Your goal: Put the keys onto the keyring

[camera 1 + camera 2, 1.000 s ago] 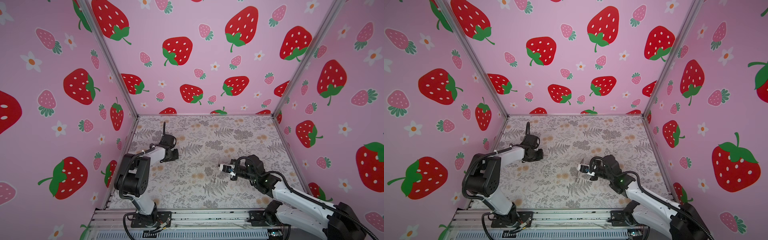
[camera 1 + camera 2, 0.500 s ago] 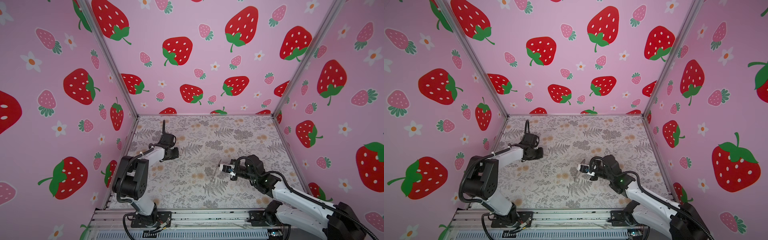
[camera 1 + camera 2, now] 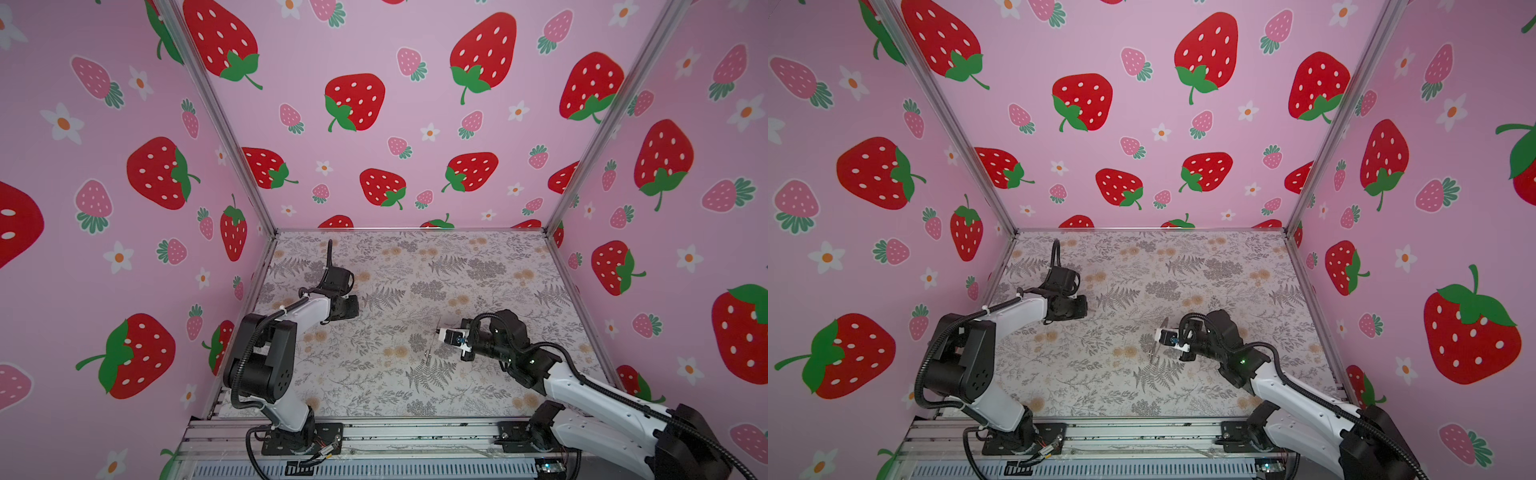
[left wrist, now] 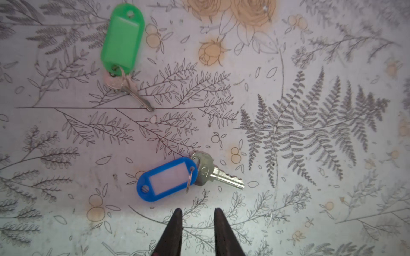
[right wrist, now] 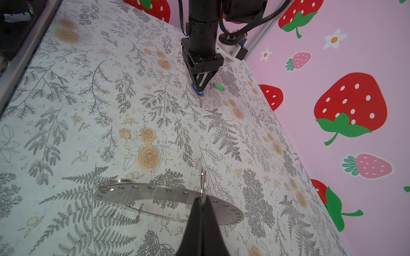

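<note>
Two keys lie flat on the floral mat in the left wrist view, the green-tagged key (image 4: pixel 122 37) farther off and the blue-tagged key (image 4: pixel 168 179) close by. My left gripper (image 4: pixel 198 211) points down just short of the blue tag, open, with bare mat between its fingers (image 4: pixel 175 230). The right wrist view shows that gripper (image 5: pixel 200 87) hovering right over the blue key (image 5: pixel 200 95), the green key (image 5: pixel 219 87) beside it. My right gripper (image 5: pixel 202 200) is shut on the rim of the keyring (image 5: pixel 144 192), a flat grey perforated ring with small wire loops, held above the mat (image 3: pixel 1155 349).
Pink strawberry walls close the floral mat (image 3: pixel 415 395) on three sides, and a metal rail (image 3: pixel 374 436) runs along the front. In both top views the left arm's wrist (image 3: pixel 343 307) covers the keys. The right arm (image 3: pixel 582 386) reaches in from the front right corner.
The left wrist has shifted slightly over the mat and its jaws now stand apart. The right arm has stayed where it was with the keyring.
</note>
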`<act>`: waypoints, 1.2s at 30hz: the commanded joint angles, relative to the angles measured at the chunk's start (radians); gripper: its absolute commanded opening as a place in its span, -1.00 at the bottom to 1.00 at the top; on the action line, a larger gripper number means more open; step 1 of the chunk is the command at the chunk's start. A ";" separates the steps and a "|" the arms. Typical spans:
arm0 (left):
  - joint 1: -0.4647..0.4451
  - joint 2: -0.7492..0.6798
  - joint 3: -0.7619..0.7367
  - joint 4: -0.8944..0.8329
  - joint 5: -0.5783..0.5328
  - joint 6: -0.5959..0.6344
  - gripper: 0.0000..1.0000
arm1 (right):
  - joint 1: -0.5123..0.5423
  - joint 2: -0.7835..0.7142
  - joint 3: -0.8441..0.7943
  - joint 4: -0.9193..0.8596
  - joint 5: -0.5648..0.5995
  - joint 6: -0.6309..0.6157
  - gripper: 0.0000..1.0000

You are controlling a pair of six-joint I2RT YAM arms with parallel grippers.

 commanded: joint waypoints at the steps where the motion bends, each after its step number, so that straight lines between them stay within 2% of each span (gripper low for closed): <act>1: -0.012 0.018 0.028 -0.006 -0.044 -0.002 -0.42 | 0.004 -0.013 -0.002 0.012 -0.014 -0.002 -1.00; 17: -0.021 0.050 0.059 0.012 -0.085 0.008 -0.45 | 0.004 -0.001 0.001 0.010 -0.018 0.000 -1.00; 36: -0.021 0.081 0.086 -0.002 -0.099 0.004 -0.63 | 0.005 0.010 0.004 0.008 -0.018 0.003 -1.00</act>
